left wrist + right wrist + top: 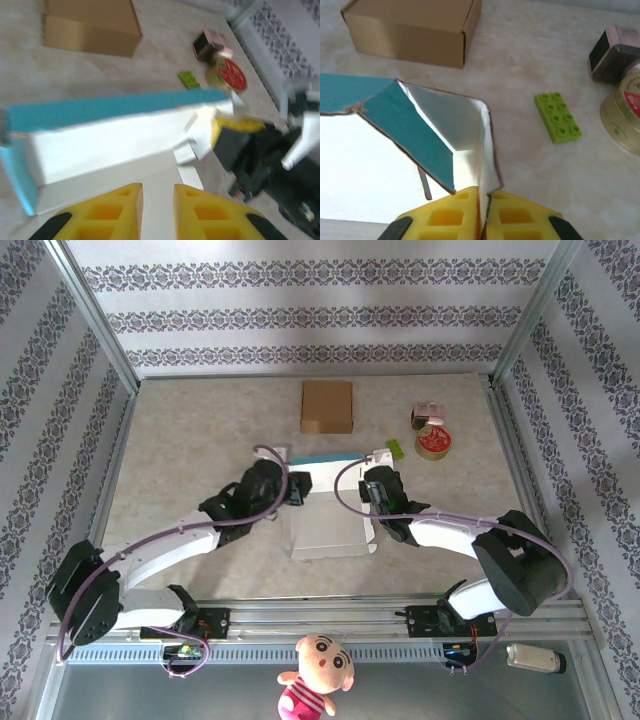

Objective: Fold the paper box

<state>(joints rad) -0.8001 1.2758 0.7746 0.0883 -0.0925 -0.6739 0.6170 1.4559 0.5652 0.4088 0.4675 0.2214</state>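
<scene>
The paper box (325, 525) lies in the middle of the worktop (200, 430), teal outside, white inside. The right claw (484, 192) is clenched on its raised corner wall (fingers nearly meeting); the left claw (157, 187) stands released, fingers parted over a white panel.

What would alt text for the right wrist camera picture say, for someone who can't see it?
The yellow right gripper pinches one wall of a half-folded white and teal paper box. Beyond it on the table lie a brown cardboard box, a green toy brick and a round tin.
</scene>
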